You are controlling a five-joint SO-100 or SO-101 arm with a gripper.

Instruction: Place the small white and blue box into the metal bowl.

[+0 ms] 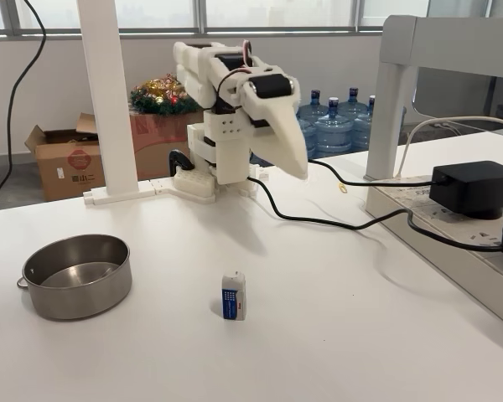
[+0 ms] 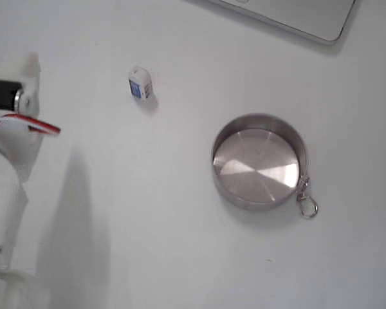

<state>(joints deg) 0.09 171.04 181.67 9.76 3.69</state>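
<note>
On the table stands the white-blue box [image 1: 233,295], steel bowl [image 1: 75,275] apart; claw [image 1: 295,159] closed.

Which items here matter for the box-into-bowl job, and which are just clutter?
Job items:
- small white and blue box, standing on the table
- metal bowl, nothing in it
- end effector, raised, away from both

Clutter:
- black power adapter
- black cable
- water bottles
- cardboard box
</note>
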